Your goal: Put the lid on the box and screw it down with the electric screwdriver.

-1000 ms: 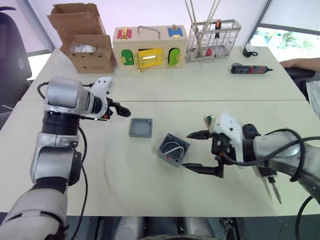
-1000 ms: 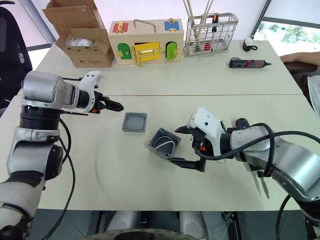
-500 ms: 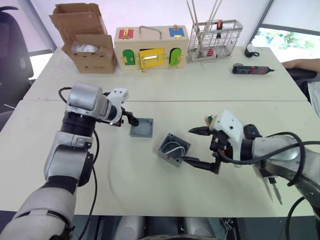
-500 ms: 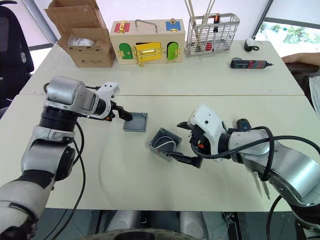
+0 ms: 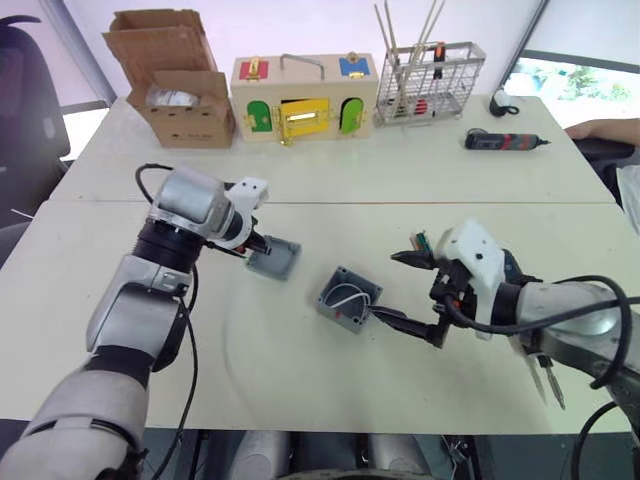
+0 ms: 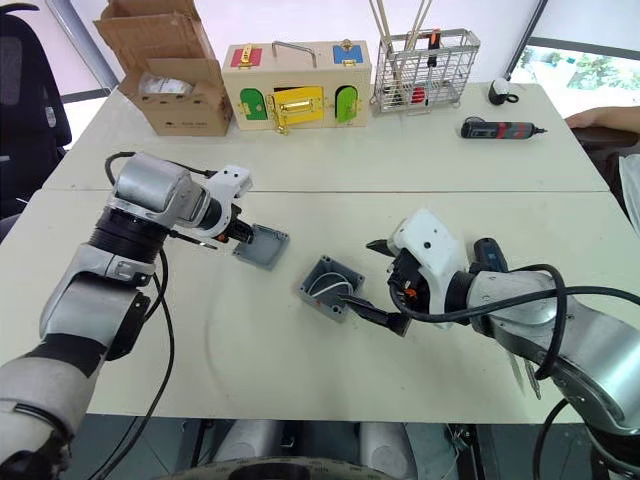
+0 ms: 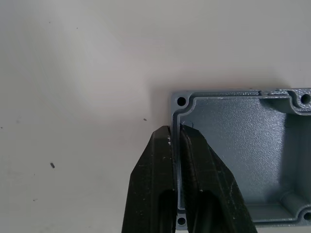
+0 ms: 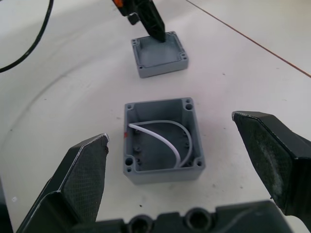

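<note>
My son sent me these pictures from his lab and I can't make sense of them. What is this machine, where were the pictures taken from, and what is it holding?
It is a two-armed humanoid robot at a table. Two pictures come from cameras in its head, looking down over its arms; the other two come from a camera on each wrist. The left gripper has its jaws shut on the rim of the lid, a shallow grey plate. The right gripper is open to the right of the box, which holds white wires, and does not grip it. The electric screwdriver lies by the right arm. At the back stand a cardboard box, a wooden box and a wire basket.
</note>
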`<action>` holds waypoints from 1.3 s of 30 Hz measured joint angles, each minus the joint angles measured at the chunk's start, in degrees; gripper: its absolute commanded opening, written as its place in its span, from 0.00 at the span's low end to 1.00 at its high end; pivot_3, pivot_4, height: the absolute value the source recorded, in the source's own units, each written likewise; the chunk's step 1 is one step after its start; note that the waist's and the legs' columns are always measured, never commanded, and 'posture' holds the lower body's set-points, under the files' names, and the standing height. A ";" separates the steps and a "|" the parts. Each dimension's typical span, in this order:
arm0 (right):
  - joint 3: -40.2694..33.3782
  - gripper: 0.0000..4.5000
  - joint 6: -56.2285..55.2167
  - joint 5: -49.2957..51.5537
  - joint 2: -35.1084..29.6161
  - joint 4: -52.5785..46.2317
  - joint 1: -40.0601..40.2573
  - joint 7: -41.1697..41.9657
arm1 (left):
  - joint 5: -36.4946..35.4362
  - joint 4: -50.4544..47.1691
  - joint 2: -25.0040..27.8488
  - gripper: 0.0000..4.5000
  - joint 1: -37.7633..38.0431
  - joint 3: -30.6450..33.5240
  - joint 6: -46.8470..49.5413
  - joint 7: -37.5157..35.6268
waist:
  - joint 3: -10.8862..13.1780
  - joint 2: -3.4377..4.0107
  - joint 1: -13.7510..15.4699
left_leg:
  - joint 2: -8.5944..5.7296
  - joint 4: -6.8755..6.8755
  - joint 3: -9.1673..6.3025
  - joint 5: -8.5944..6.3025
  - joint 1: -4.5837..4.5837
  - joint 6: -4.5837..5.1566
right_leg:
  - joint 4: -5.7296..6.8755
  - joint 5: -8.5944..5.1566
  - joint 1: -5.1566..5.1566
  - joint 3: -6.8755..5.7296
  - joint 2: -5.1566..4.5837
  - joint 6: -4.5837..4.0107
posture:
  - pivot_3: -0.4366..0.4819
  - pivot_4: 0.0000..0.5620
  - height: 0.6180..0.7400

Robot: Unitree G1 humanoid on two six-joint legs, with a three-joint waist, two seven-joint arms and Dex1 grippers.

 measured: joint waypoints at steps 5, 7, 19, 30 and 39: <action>-2.21 1.00 -0.50 1.28 1.12 0.68 0.14 0.00 | 0.03 0.51 0.01 0.01 0.00 0.34 -1.11 0.15 | 0.00 -0.01 0.08 | 0.00 0.00 0.00 -0.01 0.00 0.02 | 0.01 0.00 0.02 -0.01 0.00 0.00 | 0.48 0.27 1.00; -4.50 1.00 -0.74 4.26 4.92 2.16 0.05 -1.35 | -0.11 0.55 0.42 0.01 0.61 0.75 -3.31 -0.54 | -0.02 -0.04 0.04 | 0.01 0.01 -0.04 0.01 0.01 0.00 | 0.01 0.00 0.03 -0.01 0.00 0.00 | 0.48 0.27 1.00; -5.21 1.00 -2.63 21.72 28.79 19.75 -11.64 -25.82 | -6.22 -10.18 -3.79 0.01 2.30 17.07 -32.34 -3.93 | 0.05 -0.16 -0.48 | 0.02 -0.11 0.01 0.14 -0.16 -0.24 | 0.03 0.01 -0.29 0.01 -0.09 -0.01 | 0.48 0.27 1.00; -2.89 1.00 -2.65 23.85 30.81 25.15 -16.55 -31.23 | -8.99 -19.51 -8.49 0.01 5.58 17.49 -33.68 -1.56 | 0.05 -0.16 -1.21 | 0.02 -0.11 0.02 0.13 -0.16 -0.23 | 0.06 0.01 -0.29 -0.04 0.03 -0.01 | 0.48 0.27 1.00; -3.49 1.00 -3.63 27.08 30.17 25.64 -17.45 -31.23 | -10.04 -20.83 -8.31 0.01 7.11 17.30 -33.65 -1.52 | 0.05 -0.16 -1.76 | 0.05 -0.13 0.02 0.13 -0.15 -0.23 | 0.07 0.01 -0.30 -0.04 0.05 -0.01 | 0.48 0.27 1.00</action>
